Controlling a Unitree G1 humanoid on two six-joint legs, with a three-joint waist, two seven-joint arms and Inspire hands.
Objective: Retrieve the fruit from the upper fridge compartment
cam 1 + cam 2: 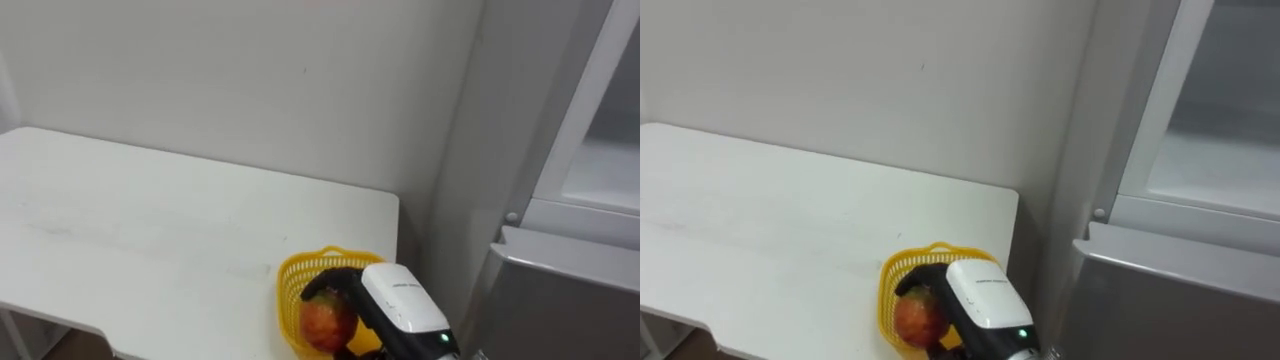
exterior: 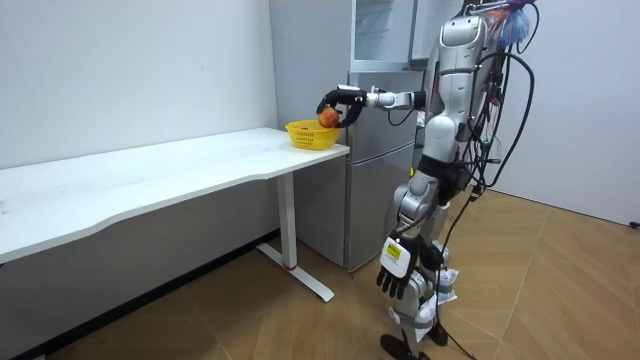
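- So, the round red-and-yellow apple [image 1: 325,322] is in the robot's right hand [image 1: 340,288]. The dark fingers arch over the top and curl round it.
- The bit that matters is that the hand and apple sit right over the mouth of the small yellow plastic mesh basket [image 1: 290,295]. The apple is mostly above the rim, and the basket wall shows around it on the left and far sides.
- The apple isn't touching the basket floor but hanging above it.
- The basket stands at the right end of the long white table [image 1: 180,230], close to the edge that faces the grey fridge [image 1: 560,290] and nearer the front edge than the wall side.
- The arm comes in from the fridge side and reaches left across that right edge, so I'd guess the way out is back along the same line.
- The apple is round, so there's no long axis to line up. My read is that the next move is basically straight down and let go, with no sideways shift needed.
- In the room view the robot stands in front of the fridge, whose upper door is open. The left hand [image 2: 398,272] hangs by the thigh, well apart from the basket, and it's too small to tell its state.
- The right hand is the only one in play here.
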